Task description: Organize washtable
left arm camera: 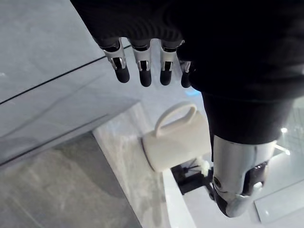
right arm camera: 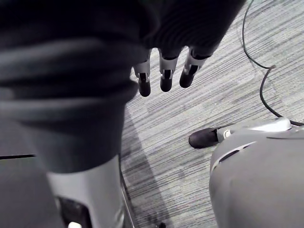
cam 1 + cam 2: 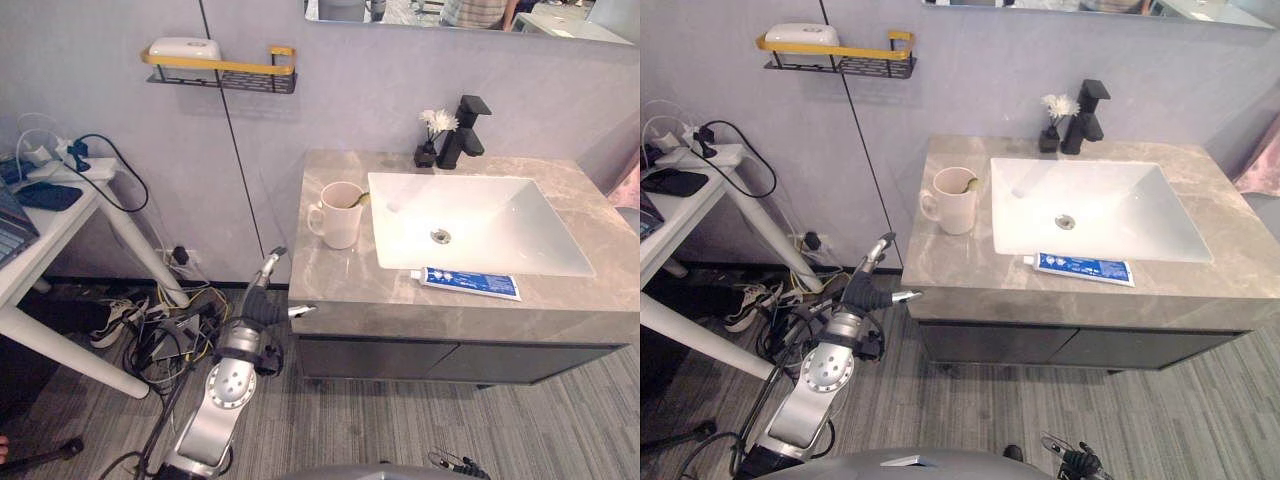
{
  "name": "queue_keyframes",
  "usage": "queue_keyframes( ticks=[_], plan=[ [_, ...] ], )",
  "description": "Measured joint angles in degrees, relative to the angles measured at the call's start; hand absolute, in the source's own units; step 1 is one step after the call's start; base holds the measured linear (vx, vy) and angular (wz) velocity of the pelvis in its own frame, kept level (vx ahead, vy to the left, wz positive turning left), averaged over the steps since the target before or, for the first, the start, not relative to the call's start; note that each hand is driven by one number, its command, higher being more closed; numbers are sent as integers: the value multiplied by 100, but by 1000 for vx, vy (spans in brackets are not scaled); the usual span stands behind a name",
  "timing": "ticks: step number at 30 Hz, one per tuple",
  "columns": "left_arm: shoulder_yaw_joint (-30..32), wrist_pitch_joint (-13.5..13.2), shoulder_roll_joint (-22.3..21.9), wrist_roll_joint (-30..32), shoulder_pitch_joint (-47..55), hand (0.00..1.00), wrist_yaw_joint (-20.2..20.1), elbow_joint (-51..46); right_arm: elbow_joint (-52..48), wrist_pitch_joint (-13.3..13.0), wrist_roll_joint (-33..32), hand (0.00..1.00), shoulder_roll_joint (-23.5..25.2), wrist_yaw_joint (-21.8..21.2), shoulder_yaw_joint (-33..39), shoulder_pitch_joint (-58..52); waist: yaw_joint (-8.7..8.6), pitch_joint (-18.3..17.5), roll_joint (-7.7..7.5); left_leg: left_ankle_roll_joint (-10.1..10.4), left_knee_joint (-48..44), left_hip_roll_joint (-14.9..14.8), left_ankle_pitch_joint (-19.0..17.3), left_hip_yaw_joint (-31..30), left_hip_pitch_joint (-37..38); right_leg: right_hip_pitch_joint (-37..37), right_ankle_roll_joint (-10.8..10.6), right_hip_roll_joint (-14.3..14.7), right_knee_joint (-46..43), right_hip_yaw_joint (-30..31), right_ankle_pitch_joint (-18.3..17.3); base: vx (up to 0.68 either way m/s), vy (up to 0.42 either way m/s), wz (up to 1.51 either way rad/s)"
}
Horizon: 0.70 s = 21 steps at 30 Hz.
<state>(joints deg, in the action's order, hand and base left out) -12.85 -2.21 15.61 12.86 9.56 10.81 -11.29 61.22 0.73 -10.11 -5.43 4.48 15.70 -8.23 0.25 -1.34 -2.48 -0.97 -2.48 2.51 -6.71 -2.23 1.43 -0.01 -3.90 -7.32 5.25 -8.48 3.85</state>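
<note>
First, from the left eye view, a grey stone-look washtable top (image 3: 335, 285) carries a white rectangular sink basin (image 3: 545, 235) set into it. A cream ceramic mug (image 3: 338, 216) stands upright just beside the basin's left edge, with something yellowish leaning on its rim; what that is cannot be told. A blue-and-white toothpaste tube (image 3: 470, 283) lies flat on the front strip of the top, along the basin's near edge. At the back stand a black metal faucet (image 3: 465, 130) and, just beside it, a small dark vase of white flowers (image 3: 432, 135). The left hand (image 3: 262, 290) is raised at the top's front left corner, fingers straight and spread, holding nothing, well short of the mug. The right eye view shows the same layout, plus a black wire wall shelf with a yellow rail (image 3: 840, 58) up on the wall and a white side table (image 3: 700, 205) strewn with cables off to the left. The left wrist view looks past straight, empty fingertips to the mug on the top, handle turned toward the hand. The right wrist view has the right hand (image 2: 164, 78) hanging over grey striped carpet (image 2: 213, 71), fingers loose and apart, gripping nothing.
</note>
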Motion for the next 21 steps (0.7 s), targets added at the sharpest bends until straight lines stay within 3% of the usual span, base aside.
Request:
queue_keyframes(
  ticks=[10, 14, 19, 21],
  plan=[
    [1099, 204, -665, 5, 695, 0, 310, 799, 1, 2, -1, 0, 112, 3, 87, -92, 39, 1, -4, 5, -13, 0, 8, -76, -25, 8, -17, 5, 0, -46, 0, -5, -3, 3],
    [1152, 269, -700, 0, 648, 0, 324, 2101, 0, 7, -2, 0, 179, 4, 147, -87, 39, 0, -19, 9, -18, 3, 11, -125, -47, 11, -44, 2, 0, -95, -18, 5, -6, 6],
    [1457, 595, -707, 1, 71, 0, 42, 5423, 4, 130, 2, 0, 206, 3, 215, 1, 14, 38, -65, 10, -19, -1, 9, -95, -6, 35, -55, 8, 0, -71, -24, 6, 0, -2],
    [1763, 679, -725, -8, -58, 0, -44, 6275, 5, 138, 2, 0, 207, 3, 233, 46, 13, 72, -98, 10, -17, 0, 9, -65, 33, 60, -64, 6, -1, -35, -17, 7, 6, -8]
  ],
)
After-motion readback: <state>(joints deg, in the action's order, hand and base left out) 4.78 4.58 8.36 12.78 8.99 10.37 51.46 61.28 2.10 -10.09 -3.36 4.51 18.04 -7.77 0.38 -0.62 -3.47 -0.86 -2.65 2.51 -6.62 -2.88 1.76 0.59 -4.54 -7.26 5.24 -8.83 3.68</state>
